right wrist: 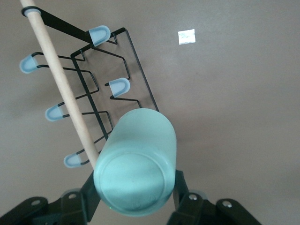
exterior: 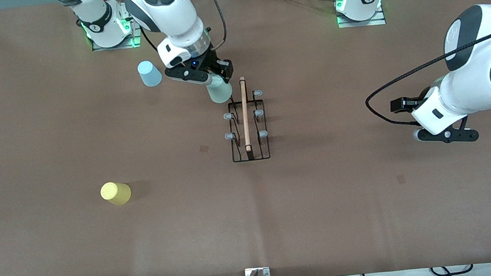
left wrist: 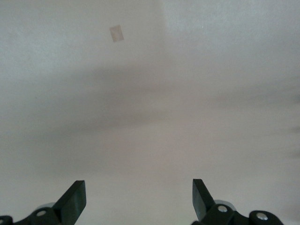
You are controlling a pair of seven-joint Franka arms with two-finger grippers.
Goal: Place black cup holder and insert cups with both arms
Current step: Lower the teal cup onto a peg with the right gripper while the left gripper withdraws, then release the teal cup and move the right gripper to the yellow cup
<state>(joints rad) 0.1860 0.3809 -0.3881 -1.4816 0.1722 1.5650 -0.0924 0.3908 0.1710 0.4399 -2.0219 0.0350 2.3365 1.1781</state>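
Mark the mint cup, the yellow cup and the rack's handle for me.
mint cup point(right wrist: 140, 154), right wrist view, on its side wall.
yellow cup point(exterior: 116, 193), front view, on its side.
handle point(exterior: 245, 114), front view, mid-rod.

Rack peg point(right wrist: 133, 136) hidden by mint cup point(right wrist: 136, 164)

Brown table point(exterior: 328, 203), black cup holder point(exterior: 250, 149), yellow cup point(exterior: 116, 193), blue cup point(exterior: 149, 73)
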